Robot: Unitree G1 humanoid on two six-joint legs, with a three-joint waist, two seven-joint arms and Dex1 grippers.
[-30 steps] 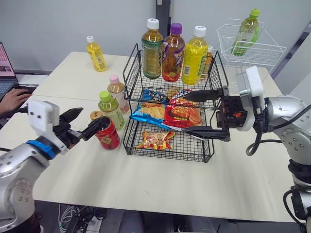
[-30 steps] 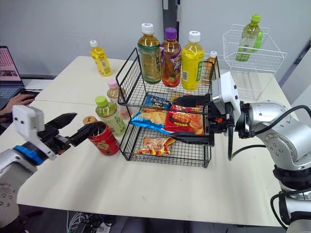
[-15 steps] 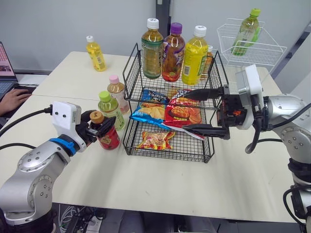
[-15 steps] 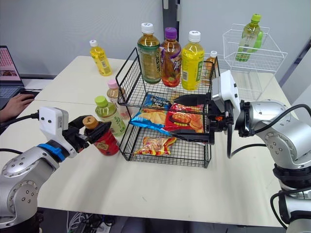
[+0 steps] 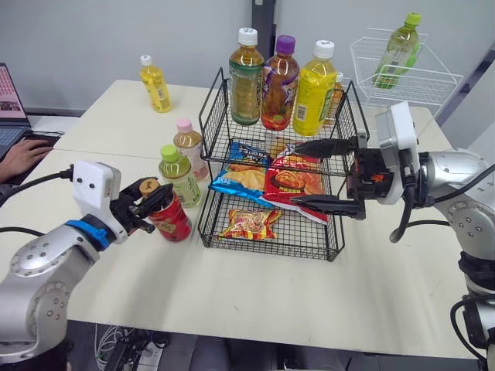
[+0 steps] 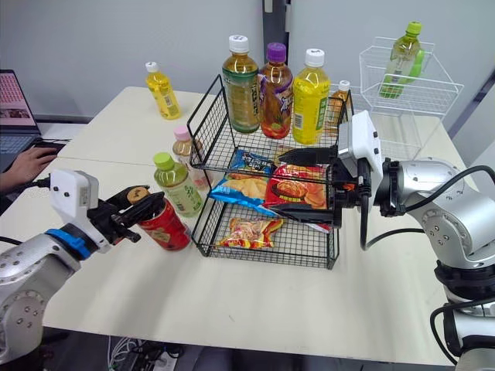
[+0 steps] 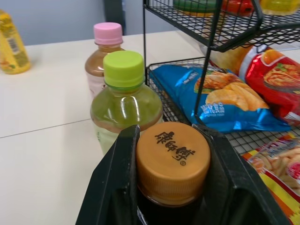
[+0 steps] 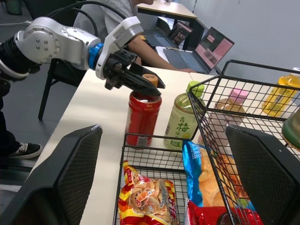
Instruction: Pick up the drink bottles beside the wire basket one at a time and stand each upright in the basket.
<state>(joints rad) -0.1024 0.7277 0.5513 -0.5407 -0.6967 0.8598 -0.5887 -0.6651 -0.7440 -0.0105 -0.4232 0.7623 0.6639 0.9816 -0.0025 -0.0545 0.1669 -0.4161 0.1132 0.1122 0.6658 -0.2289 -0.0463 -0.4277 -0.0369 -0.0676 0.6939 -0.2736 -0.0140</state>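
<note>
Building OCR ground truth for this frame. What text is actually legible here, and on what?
"康师傅": on the brown cap of the red bottle gripped by the left end effector.
Green-capped bottle: Chinese characters on the label, "梅" legible.
Blue chip bag: white print, too blurred to read.
Other bottle labels and snack bags: too small to read.

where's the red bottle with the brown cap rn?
Left eye view, left side: the red bottle with a brown cap is beside the black wire basket, in front of the green-capped bottle, its cap between the fingers of the left gripper.
</note>
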